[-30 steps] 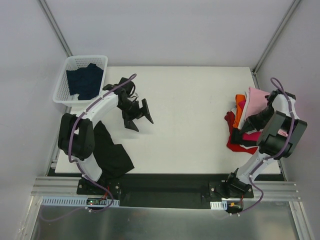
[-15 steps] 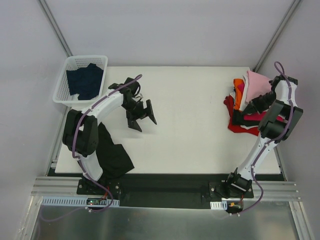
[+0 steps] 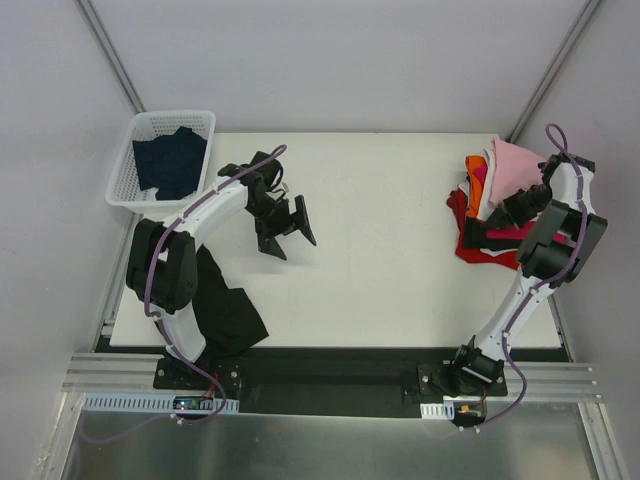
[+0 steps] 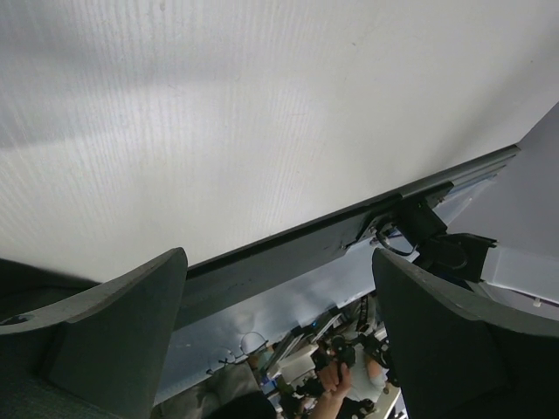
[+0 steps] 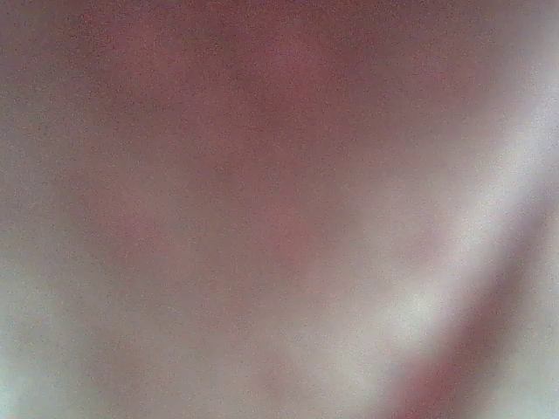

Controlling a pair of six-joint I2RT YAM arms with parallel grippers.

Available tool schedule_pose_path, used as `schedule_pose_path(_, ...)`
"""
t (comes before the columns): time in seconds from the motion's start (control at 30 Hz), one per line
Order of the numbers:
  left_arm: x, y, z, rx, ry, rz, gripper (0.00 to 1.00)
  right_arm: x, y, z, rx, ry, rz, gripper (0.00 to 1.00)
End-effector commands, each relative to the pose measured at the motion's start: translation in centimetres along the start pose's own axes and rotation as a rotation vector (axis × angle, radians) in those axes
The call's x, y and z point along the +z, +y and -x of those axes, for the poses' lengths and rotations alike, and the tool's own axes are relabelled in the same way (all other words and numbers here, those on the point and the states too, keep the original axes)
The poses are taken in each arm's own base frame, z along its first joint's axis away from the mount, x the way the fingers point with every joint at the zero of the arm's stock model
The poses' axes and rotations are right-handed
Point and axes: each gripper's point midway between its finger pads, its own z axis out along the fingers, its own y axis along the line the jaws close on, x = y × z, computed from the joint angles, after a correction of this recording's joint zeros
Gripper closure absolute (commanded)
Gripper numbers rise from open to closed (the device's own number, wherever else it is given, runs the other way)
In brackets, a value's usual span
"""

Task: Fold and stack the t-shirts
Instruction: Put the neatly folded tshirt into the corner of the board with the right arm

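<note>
L fingers (image 3: 297, 221) are standing spread wide w/ nothing btwn them. In the L wrist view the two dark fingers (image 4: 113, 336) are framing bare white desk (image 4: 262, 113), a dark rail along its edge, and gear and a person's hand beyond it. They are hovering over the desk's left-middle part, tips pointing toward the centre.

R fingers (image 3: 503, 215) are pressing into the heap of tees at the desk's right side. Cloth is covering them, so can't tell whether they're spread or clamped. R wrist cam is showing only blurred pink-red cloth (image 5: 262, 192), filling the whole view.

Outward from the R fingers:
- Pink tee (image 3: 515, 163) is lying just behind them, on top of the heap.
- Orange tee (image 3: 477, 177) is peeking out on the side toward the desk centre.
- A magenta strip (image 3: 505, 236) is showing right beside them.
- Red tee (image 3: 478, 252) is spreading out on their near side, under the rest.

The whole heap is lying loosely stacked.

Outward from the L fingers:
- Black tee (image 3: 228, 312) is lying well to their near side, by the L arm's base, crumpled and reaching the desk's near edge.
- Dark navy tee (image 3: 170, 162) is sitting in the white basket (image 3: 175, 116) off to their left, at the desk's far-left corner, well apart from them.
</note>
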Motion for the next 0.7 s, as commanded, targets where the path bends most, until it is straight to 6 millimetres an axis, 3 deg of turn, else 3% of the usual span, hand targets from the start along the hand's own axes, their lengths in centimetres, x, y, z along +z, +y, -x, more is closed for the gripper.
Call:
schedule_pose_path(0.0, -0.8, -1.9, -0.3, 0.04, -0.013, -0.026, 0.12, 3.0, -0.5, -1.5, -0.051, 0.102, 0.019, 0.84)
schedule_pose_path(0.13, -1.2, -2.5, -0.7, 0.058, -0.032, -0.028, 0.12, 0.5, 0.6, -2.8, -0.093, 0.059, 0.081, 0.59)
schedule_pose_path(0.17, -1.2, -2.5, -0.8, 0.064, -0.039, -0.024, 0.12, -0.1, 0.9, -3.0, -0.105, 0.047, 0.096, 0.49)
schedule_pose_path(0.27, -1.8, -3.0, -0.8, 0.077, -0.065, -0.026, 0.12, -2.5, 1.9, -4.4, -0.14, 0.009, 0.155, 0.38)
schedule_pose_path(0.53, -3.9, -5.1, -0.8, 0.083, -0.15, -0.087, 0.12, -8.3, 3.3, -9.8, -0.203, -0.018, 0.277, 0.34)
schedule_pose_path(0.67, -5.9, -6.5, -0.8, 0.082, -0.211, -0.132, 0.12, -8.4, 2.9, -13.3, -0.215, -0.026, 0.339, 0.36)
